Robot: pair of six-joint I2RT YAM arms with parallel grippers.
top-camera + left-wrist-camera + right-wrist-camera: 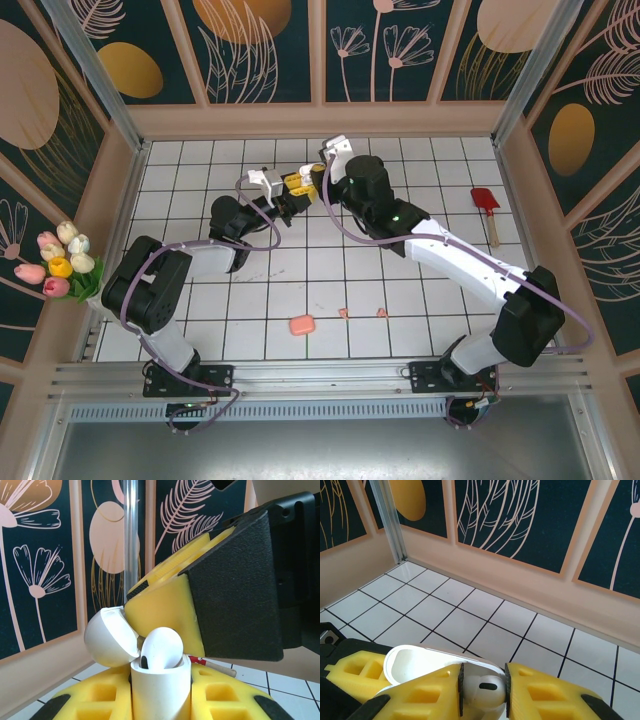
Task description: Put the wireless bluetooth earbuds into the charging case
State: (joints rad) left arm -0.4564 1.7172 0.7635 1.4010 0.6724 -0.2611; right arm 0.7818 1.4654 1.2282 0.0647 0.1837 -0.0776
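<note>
Presently held, one pairing listed.

Left end effector (161, 702): yellow foam-padded fingers closed on the body of a glossy white plastic charging case (161, 690). Its rounded lid (107, 637) is hinged open and thrown back to one side. The case is held upright between the pads, mouth facing away from the wrist, raised above the far middle of the white-tiled bench (300, 280).

Right end effector (482, 702): set narrow, pads clamped on a small white plastic earbud (482, 687), whose rounded head is seen between them.

Relation noted: the earbud is met at the mouth of the case. Its lower part is judged to sit inside the well, with its head standing proud of the rim. Its long axis is judged roughly in line with the well, so a short push straight along that axis, toward the left end effector, is called for. Any tilt may jam the stem against the rim.

Also listed, lying on the near tiles well apart from both end effectors:
- a salmon-pink pebble-shaped case (301, 325)
- a first salmon-pink earbud (343, 313)
- a second salmon-pink earbud (381, 312)
</note>
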